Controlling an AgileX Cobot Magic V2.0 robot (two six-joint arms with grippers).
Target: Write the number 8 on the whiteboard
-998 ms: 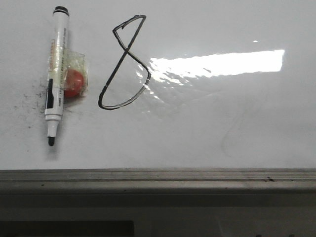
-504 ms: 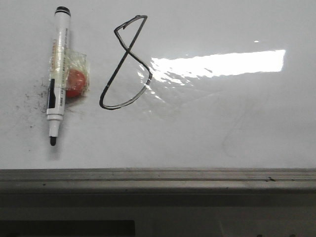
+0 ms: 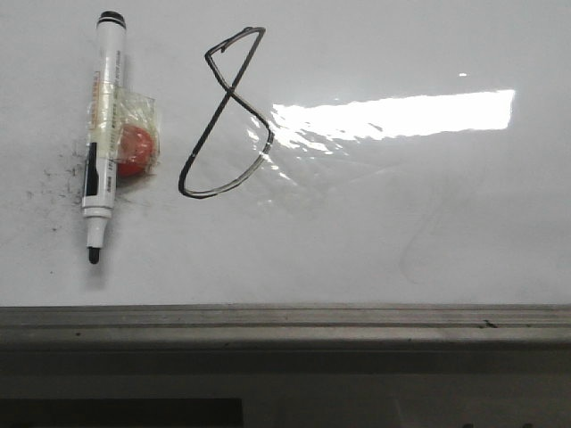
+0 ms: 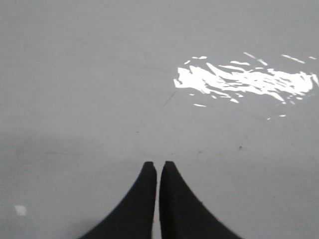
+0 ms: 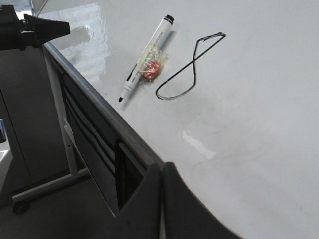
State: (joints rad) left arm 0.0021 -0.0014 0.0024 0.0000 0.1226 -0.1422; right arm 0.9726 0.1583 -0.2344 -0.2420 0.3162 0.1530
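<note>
The number 8 [image 3: 225, 111] is drawn in thin black line on the whiteboard [image 3: 401, 223], slanted, with a pointed upper loop and a rounded lower loop. It also shows in the right wrist view [image 5: 192, 67]. A white marker [image 3: 103, 134] lies flat to its left, uncapped tip toward the ledge, with a red ball [image 3: 136, 148] taped to it. The marker [image 5: 145, 58] also shows in the right wrist view. My left gripper [image 4: 158, 164] is shut and empty over bare board. My right gripper [image 5: 162, 167] is shut and empty at the board's edge, well away from the marker.
A grey metal ledge [image 3: 285, 325] runs along the board's lower edge. Dark specks and smudges [image 3: 53, 174] lie left of the marker. Bright glare [image 3: 393, 116] sits right of the 8. The board's stand [image 5: 65, 134] and floor show past the edge.
</note>
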